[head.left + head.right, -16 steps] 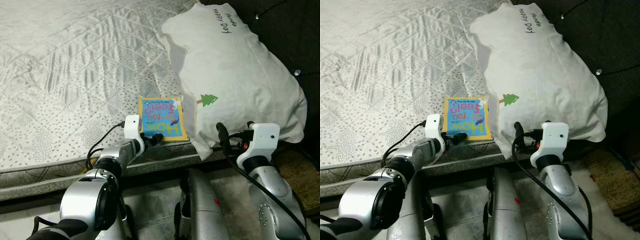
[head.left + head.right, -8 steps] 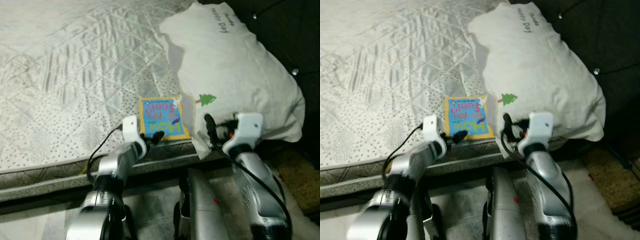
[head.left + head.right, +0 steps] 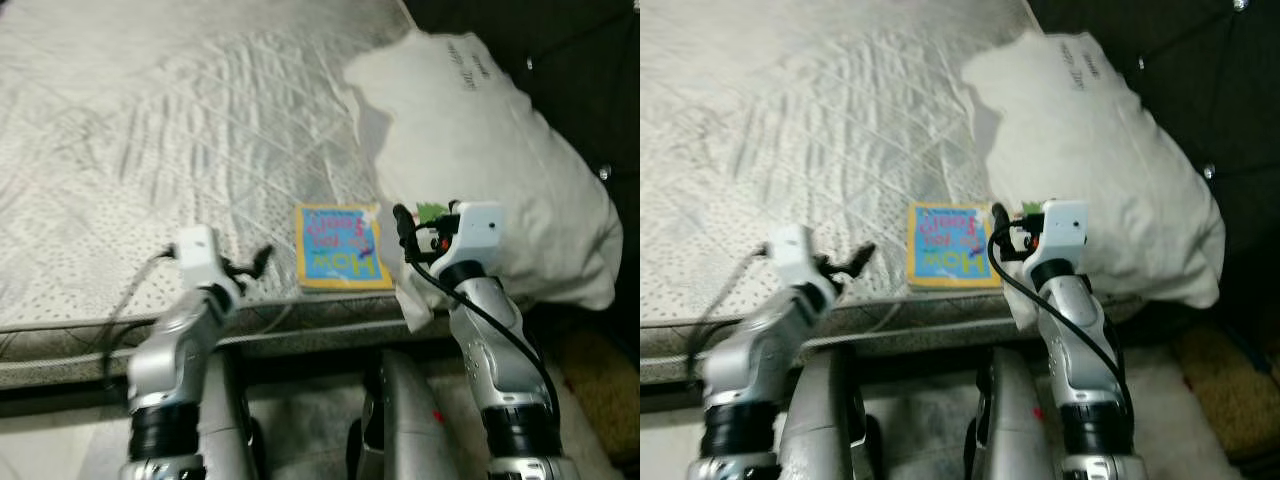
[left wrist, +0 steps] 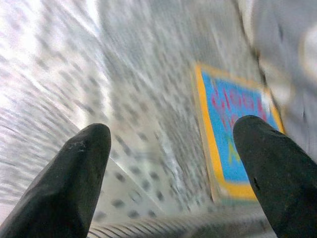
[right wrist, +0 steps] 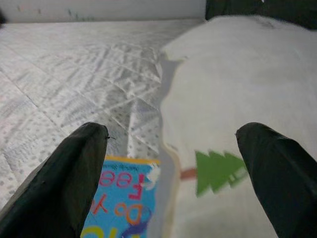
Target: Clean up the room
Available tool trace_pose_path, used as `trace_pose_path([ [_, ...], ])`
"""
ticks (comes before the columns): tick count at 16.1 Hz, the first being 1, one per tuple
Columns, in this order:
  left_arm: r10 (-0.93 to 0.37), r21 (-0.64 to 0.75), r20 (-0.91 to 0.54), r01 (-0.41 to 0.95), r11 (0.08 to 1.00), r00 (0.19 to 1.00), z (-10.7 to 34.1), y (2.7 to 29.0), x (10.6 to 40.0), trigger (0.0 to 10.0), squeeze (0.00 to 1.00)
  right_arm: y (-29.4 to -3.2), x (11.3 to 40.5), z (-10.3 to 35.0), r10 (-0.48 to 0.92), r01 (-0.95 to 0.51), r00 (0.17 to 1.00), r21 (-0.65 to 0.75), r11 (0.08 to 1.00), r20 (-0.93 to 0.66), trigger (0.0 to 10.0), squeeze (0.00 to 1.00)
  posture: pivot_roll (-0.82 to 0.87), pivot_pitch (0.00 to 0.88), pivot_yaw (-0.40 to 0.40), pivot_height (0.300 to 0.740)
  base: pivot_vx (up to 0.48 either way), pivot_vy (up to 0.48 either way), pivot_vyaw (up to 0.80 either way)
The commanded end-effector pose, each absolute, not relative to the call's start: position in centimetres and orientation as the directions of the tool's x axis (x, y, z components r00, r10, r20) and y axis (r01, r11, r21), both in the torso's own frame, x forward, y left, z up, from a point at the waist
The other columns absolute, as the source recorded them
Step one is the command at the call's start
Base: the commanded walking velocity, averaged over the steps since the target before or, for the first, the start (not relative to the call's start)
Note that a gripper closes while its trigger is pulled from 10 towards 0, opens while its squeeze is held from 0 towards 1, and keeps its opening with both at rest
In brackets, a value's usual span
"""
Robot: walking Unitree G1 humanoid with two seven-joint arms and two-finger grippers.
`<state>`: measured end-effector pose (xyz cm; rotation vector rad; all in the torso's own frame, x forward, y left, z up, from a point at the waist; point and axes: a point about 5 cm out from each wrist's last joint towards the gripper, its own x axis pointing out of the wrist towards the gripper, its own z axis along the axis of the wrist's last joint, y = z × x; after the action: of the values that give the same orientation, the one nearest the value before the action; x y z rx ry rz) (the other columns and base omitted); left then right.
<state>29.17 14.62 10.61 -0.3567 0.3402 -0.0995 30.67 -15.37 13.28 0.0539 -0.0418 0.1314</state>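
Quilted bed filling background; book lying at near edge, beside pillow. You are hovering left claw and right claw, both spread, empty. Left claw lifting away from book.

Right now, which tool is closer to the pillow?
Right. The right tool is at the pillow by its tree picture; the left tool hangs over the mattress, left of the book.

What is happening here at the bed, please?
The robot stands at the edge of a bed where a book lies next to a white pillow. Both grippers are open and hold nothing. The left gripper hovers over the mattress beside the book; the right gripper is above the pillow's edge by the book.
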Motion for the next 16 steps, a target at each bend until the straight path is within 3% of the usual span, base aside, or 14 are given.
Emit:
trace_pose_path([
  [1,-0.116,-0.343,-0.279,0.014,0.939,0.953,11.3,15.3,28.9,10.0,0.0,-15.9,30.9,12.8,0.108,-0.11,0.994,0.058,0.992,0.027,10.0,0.0,0.05,0.013,-0.06,0.561,0.0,0.0,0.0],
  [6,0.046,-0.148,-0.018,-0.048,0.988,0.999,14.2,17.2,27.5,10.0,0.0,-17.7,31.0,12.2,-0.049,0.048,0.999,0.1,0.994,0.016,10.0,0.0,0.05,0.0,-0.064,0.561,0.0,0.0,0.0],
  [10,0.018,-0.139,-0.044,-0.024,0.99,0.999,12.7,16.2,27.7,10.0,0.0,-18.3,32.2,12.1,-0.076,0.074,0.997,0.098,0.992,0.022,10.0,0.0,0.05,0.0,-0.026,0.603,0.0,0.0,0.0],
  [12,-0.002,-0.121,0.013,0.004,0.993,1.0,13.9,16.0,28.7,10.0,0.0,-18.7,32.6,12.8,-0.086,0.081,0.995,0.1,0.992,0.046,10.0,0.0,0.06,0.0,-0.036,0.626,0.0,0.0,0.0],
  [14,-0.004,-0.049,0.078,0.008,0.999,0.997,14.4,16.7,28.9,10.0,0.0,-19.0,32.1,12.8,-0.093,0.087,0.993,0.091,0.992,0.068,10.0,0.0,0.04,0.0,-0.047,0.649,0.0,0.0,0.0],
  [16,0.038,-0.08,0.056,-0.033,0.996,0.998,13.6,17.3,28.6,10.0,0.0,-18.9,31.5,12.2,-0.08,0.075,0.995,0.089,0.993,0.054,10.0,0.0,0.04,0.0,-0.052,0.668,0.0,0.0,0.0],
])
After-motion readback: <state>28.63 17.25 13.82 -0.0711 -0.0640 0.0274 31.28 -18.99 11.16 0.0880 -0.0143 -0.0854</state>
